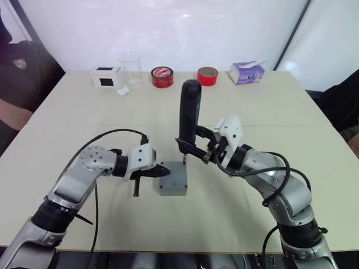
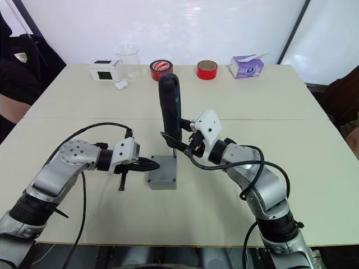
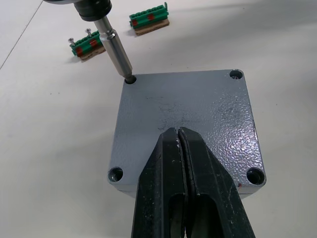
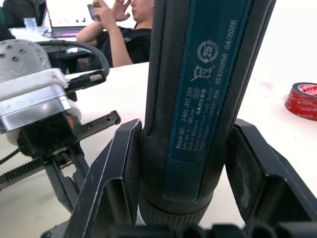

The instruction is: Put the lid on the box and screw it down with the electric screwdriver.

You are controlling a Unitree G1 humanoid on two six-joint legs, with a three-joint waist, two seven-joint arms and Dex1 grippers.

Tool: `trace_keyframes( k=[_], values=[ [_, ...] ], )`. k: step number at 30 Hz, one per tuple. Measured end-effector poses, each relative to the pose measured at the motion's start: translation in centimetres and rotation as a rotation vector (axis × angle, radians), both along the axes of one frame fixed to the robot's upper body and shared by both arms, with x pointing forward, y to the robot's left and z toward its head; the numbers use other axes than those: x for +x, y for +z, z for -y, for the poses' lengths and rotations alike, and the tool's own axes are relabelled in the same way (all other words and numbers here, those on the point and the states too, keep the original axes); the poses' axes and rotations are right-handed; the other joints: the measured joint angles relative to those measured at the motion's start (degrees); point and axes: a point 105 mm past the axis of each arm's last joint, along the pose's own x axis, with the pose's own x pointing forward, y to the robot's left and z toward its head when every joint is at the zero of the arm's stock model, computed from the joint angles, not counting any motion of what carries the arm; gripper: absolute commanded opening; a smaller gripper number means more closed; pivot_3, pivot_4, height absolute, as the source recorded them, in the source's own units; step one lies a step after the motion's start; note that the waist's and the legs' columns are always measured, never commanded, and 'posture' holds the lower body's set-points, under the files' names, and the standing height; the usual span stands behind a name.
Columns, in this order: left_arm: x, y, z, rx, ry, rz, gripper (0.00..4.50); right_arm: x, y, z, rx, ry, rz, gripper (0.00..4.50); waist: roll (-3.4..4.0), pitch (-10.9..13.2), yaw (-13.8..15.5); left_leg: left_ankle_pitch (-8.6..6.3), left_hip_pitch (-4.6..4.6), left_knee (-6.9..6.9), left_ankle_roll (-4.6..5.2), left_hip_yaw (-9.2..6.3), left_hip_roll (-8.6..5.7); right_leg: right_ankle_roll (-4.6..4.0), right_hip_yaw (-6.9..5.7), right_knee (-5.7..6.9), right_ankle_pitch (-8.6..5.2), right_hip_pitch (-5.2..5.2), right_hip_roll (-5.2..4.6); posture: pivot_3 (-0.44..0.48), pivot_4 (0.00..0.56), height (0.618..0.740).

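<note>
Now, electric screwdriver (image 1: 188, 115) upright, bit down

table (image 1: 269, 112): everything sits on it
box (image 1: 171, 189): near my front edge, about centre, between my two grippers
lid (image 3: 188, 106): on top of the box, corners lined up
my left gripper (image 1: 164, 170): left of the box, fingers pressed together, tips resting on the lid's near-left part
electric screwdriver (image 1: 188, 115): upright above the box's far-right corner, bit (image 3: 117, 53) down in a lid corner hole
my right gripper (image 1: 193, 147): right of the box, clamped round the screwdriver's lower body
two terminal blocks (image 3: 88, 44): on the table just right of the box, side by side
far edge, left to right: small box (image 1: 106, 76), beaker (image 1: 130, 68), tape roll (image 1: 162, 77), second tape roll (image 1: 207, 75), tissue pack (image 1: 246, 72)
person (image 4: 121, 29): seated left of the table
</note>
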Motion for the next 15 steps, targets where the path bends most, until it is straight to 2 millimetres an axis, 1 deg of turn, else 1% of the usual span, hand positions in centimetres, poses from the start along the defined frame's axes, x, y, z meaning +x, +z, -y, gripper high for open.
trace_keyframes(
  k=[5,7,8,15],
  values=[
    [0.03,-0.13,-0.03,0.002,-0.001,0.001,0.00,0.00,-0.12,-0.01,-0.009,-0.003,-0.001,1.87,-0.01,-0.1,0.0,0.00,0.22,-0.17,0.00,0.02,-0.01,-0.01,0.04,-0.10,-0.01,0.15,-0.02,0.000,0.150,0.739],
    [0.04,-0.21,-0.05,0.003,0.000,-0.001,0.00,0.00,-0.20,0.01,-0.010,-0.005,-0.003,1.87,-0.01,-0.1,0.0,0.00,0.51,-0.33,0.00,0.04,-0.01,-0.02,0.05,-0.20,-0.03,0.38,-0.03,0.000,0.150,0.739],
    [0.04,-0.26,-0.06,0.005,0.000,0.000,0.00,-0.01,-0.26,0.02,-0.011,-0.005,-0.005,1.87,-0.01,-0.1,0.0,0.00,0.71,-0.45,0.00,0.04,-0.01,-0.22,0.06,-0.29,-0.20,0.54,-0.04,0.000,0.150,0.739],
    [0.04,-0.26,-0.05,0.006,-0.001,0.001,0.00,0.00,-0.22,0.06,-0.017,-0.006,-0.001,1.87,-0.01,-0.1,0.0,0.00,0.71,-0.48,0.00,0.01,0.01,-0.23,0.06,-0.29,-0.25,0.54,-0.06,0.000,0.150,0.739]
  ],
)
